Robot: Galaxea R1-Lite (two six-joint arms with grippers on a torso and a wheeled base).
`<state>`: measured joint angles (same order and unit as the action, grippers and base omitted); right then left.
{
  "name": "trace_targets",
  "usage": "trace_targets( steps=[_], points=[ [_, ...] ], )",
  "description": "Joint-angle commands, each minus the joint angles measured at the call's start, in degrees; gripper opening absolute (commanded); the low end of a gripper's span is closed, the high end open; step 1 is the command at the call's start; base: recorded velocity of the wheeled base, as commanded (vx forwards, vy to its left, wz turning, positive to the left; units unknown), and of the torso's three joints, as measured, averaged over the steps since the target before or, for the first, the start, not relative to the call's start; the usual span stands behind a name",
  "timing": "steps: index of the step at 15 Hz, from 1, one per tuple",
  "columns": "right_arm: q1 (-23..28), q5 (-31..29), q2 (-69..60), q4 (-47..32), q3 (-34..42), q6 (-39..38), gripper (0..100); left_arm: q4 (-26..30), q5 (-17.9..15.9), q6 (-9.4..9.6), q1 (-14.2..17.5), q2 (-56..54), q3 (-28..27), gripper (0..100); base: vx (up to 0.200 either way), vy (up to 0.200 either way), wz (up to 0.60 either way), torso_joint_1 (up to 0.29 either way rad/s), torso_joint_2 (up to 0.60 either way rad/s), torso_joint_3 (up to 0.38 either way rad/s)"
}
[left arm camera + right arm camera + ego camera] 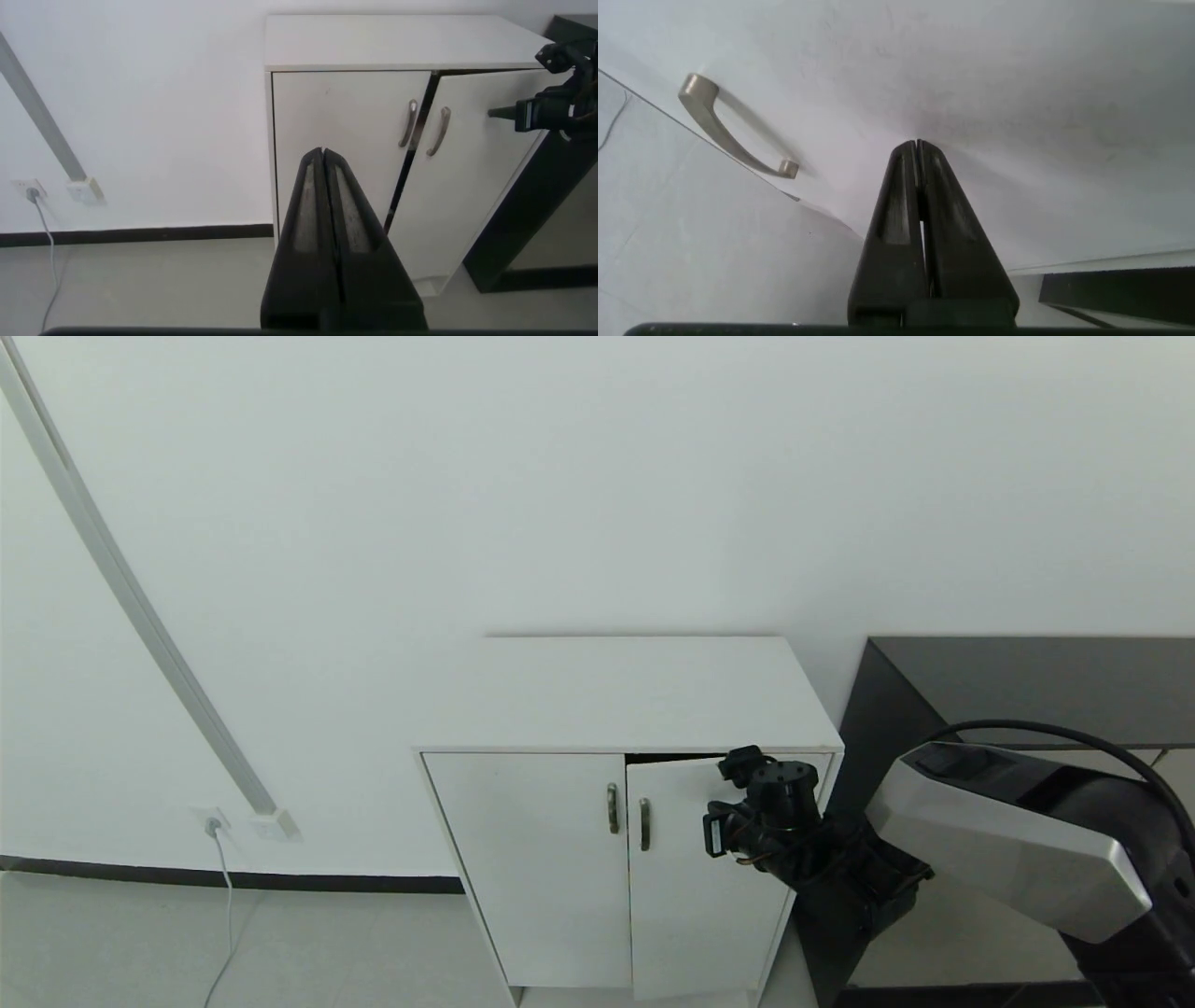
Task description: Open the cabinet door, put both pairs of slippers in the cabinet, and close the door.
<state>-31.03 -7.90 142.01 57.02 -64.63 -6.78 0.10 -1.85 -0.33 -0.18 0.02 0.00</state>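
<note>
In the head view, the cabinet (625, 695) is seen standing against the wall. Its left door (532, 868) is shut flush and its right door (695, 924) is slightly ajar, so that a dark gap is shown under the cabinet's top front edge. The right gripper (717, 833) is held at the face of the right door, between the door's handle (644, 823) and the cabinet's right edge.

In the left wrist view, the left gripper (322, 157) is shown with its fingers pressed together and nothing held, well apart from the cabinet front. The right door's free edge is seen standing proud of the left door.

In the right wrist view, the right gripper (918, 147) is likewise closed tight and empty, with its tip set against the right door near the handle (738, 131).

The step in hand is judged to be pushing the right door shut. It would be done best with pressure applied squarely to the door face, nearer the handle side than the hinge. The push should be eased off once the gap at the top edge is gone.
</note>
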Motion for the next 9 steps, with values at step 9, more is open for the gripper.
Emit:
trace_targets(
  steps=[9],
  points=[
    [0.0,-0.01,0.9,-1.38,-2.51,0.01,0,-0.01,0.01,-0.02,0.01,0.06,0.0,0,0.0,0.0,0.0,0.0,0.0,0.0]
  ],
)
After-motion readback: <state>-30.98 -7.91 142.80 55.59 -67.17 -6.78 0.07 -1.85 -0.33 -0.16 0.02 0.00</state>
